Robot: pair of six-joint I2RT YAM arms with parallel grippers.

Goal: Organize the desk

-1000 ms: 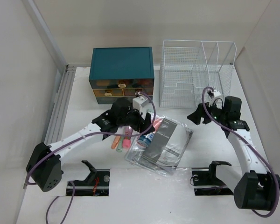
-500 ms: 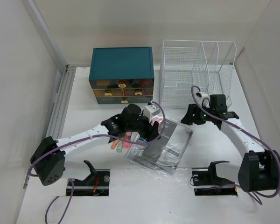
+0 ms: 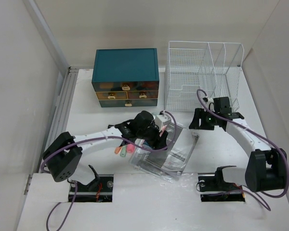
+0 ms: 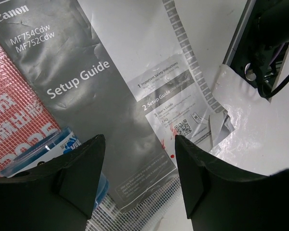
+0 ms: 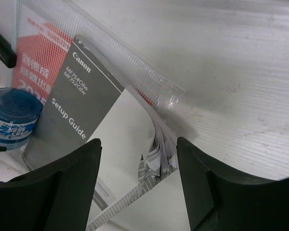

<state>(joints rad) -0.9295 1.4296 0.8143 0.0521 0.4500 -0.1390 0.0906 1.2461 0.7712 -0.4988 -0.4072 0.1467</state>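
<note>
The white desk holds a clear mesh pouch with a grey Canon setup guide, a red booklet and a blue tape roll. My left gripper is open and empty, low over the guide, its fingers either side of the guide's lower corner. My right gripper is open and empty at the guide's right edge. In the right wrist view, its jaws straddle the fanned page edges. The tape roll and red booklet also show there.
A teal drawer box stands at the back left and a white wire rack at the back right. Orange and pink markers lie left of the pouch, under my left arm. Walls close both sides.
My left gripper has moved right and back, lower over the setup guide. My right gripper has lowered toward the guide's right edge.
</note>
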